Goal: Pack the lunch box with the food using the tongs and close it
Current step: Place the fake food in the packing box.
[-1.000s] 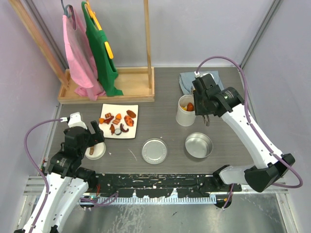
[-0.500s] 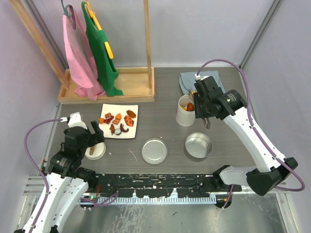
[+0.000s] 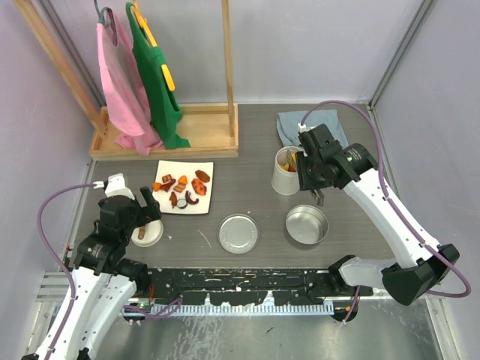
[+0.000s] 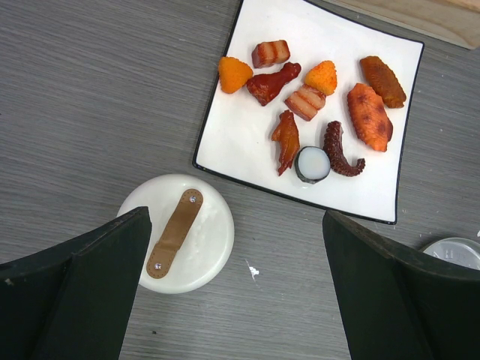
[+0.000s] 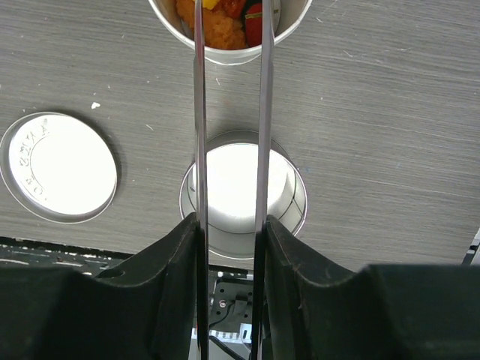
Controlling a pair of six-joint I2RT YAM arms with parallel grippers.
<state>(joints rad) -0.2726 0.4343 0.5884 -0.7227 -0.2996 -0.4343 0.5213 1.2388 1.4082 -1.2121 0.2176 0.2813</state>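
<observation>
My right gripper [image 3: 315,174] [image 5: 229,223] is shut on the grey tongs [image 5: 199,112]. Their two thin arms stand slightly apart and reach over the white tub [image 3: 284,178] [image 5: 292,22], which holds orange and red food [image 5: 221,22]; the tips run off the frame's top. The steel tin [image 3: 307,225] [image 5: 296,202] lies under the tongs. Its flat steel lid [image 3: 238,233] [image 5: 58,166] lies to the left. More food [image 4: 307,101] sits on the white square plate [image 3: 184,201] [image 4: 240,142]. My left gripper [image 3: 131,212] [image 4: 236,225] hangs open above the white lid [image 3: 147,231] [image 4: 180,232] with its brown handle.
A wooden rack [image 3: 180,139] with pink and green garments stands at the back left. A blue cloth [image 3: 289,124] lies behind the tub. The table's near edge, with the arm bases, runs just below the tin and lids.
My right gripper has shifted slightly toward the near edge with the tongs, now covering part of the tub. The left arm has not moved.
</observation>
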